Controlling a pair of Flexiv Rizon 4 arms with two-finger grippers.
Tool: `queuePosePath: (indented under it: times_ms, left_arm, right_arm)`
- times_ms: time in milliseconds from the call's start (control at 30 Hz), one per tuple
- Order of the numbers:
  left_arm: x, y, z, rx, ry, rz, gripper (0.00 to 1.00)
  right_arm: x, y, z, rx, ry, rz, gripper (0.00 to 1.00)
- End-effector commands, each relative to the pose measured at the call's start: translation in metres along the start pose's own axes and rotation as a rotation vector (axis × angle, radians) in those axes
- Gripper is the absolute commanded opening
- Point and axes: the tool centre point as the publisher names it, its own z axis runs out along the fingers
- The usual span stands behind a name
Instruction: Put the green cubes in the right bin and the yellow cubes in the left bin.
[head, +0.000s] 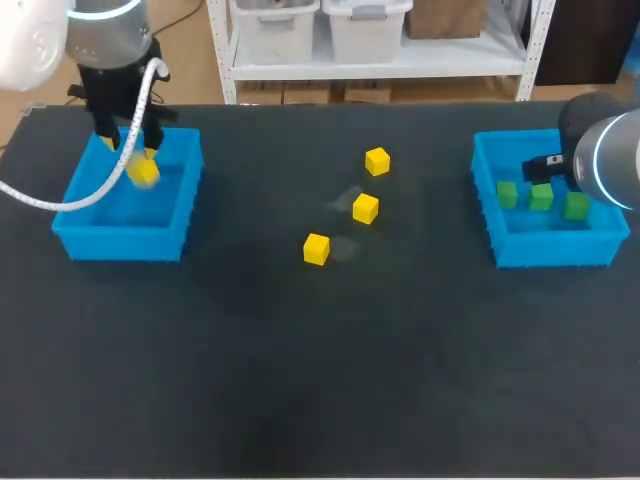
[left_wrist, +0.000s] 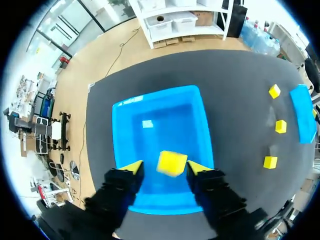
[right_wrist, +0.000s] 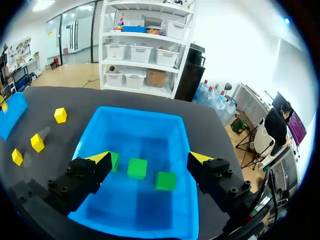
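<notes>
My left gripper (head: 130, 150) hangs open over the left blue bin (head: 120, 242). A yellow cube (head: 144, 172) I have just let go is falling below its yellow tips; in the left wrist view the cube (left_wrist: 172, 163) is over the bin's floor (left_wrist: 165, 125). Three more yellow cubes (head: 377, 161) (head: 366, 208) (head: 316, 249) lie in the middle of the table. The right blue bin (head: 555, 255) holds three green cubes (head: 507, 194) (head: 541, 197) (head: 577, 205). My right gripper (right_wrist: 151, 159) stands wide open above them, holding nothing.
The dark table (head: 300, 380) stretches between the two bins, with the loose yellow cubes near its middle back. The left arm's white cable (head: 60, 203) loops across the view of the left bin.
</notes>
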Motion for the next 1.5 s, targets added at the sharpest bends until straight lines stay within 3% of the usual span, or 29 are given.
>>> queuePosePath:
  times_ms: [33,167,433,567,667,800,1033,1200,1500]
  left_arm:
    - [-0.006,-0.011,-0.008,0.134,-0.017,0.009,1.0]
    - [-0.016,-0.041,-0.023,0.287,-0.04,0.077,1.0]
    - [-0.025,-0.13,-0.048,0.374,-0.053,0.336,1.0]
    - [-0.017,-0.175,-0.055,0.39,-0.035,0.498,1.0]
    - [-0.009,-0.199,-0.059,0.403,-0.015,0.591,1.0]
    - [0.003,-0.217,-0.067,0.412,-0.007,0.694,1.0]
    - [0.025,-0.227,-0.074,0.403,0.013,0.811,1.0]
    - [0.039,-0.242,-0.049,0.38,0.092,0.847,1.0]
    - [0.062,-0.273,-0.017,0.38,0.16,0.848,1.0]
  right_arm:
    - [0.002,-0.001,-0.001,-0.003,-0.008,0.001,1.0]
    - [0.002,-0.001,-0.001,-0.003,-0.008,0.001,1.0]
    - [0.002,-0.001,-0.001,-0.003,-0.008,0.001,1.0]
    - [0.002,-0.001,-0.001,-0.003,-0.008,0.001,1.0]
    - [0.002,-0.001,-0.001,-0.003,-0.008,0.001,1.0]
    - [0.002,-0.001,-0.001,-0.003,-0.008,0.001,1.0]
    - [0.002,-0.001,-0.001,-0.003,-0.008,0.001,1.0]
    - [0.002,-0.001,-0.001,-0.003,-0.008,0.001,1.0]
    - [0.002,-0.001,-0.001,-0.003,-0.008,0.001,1.0]
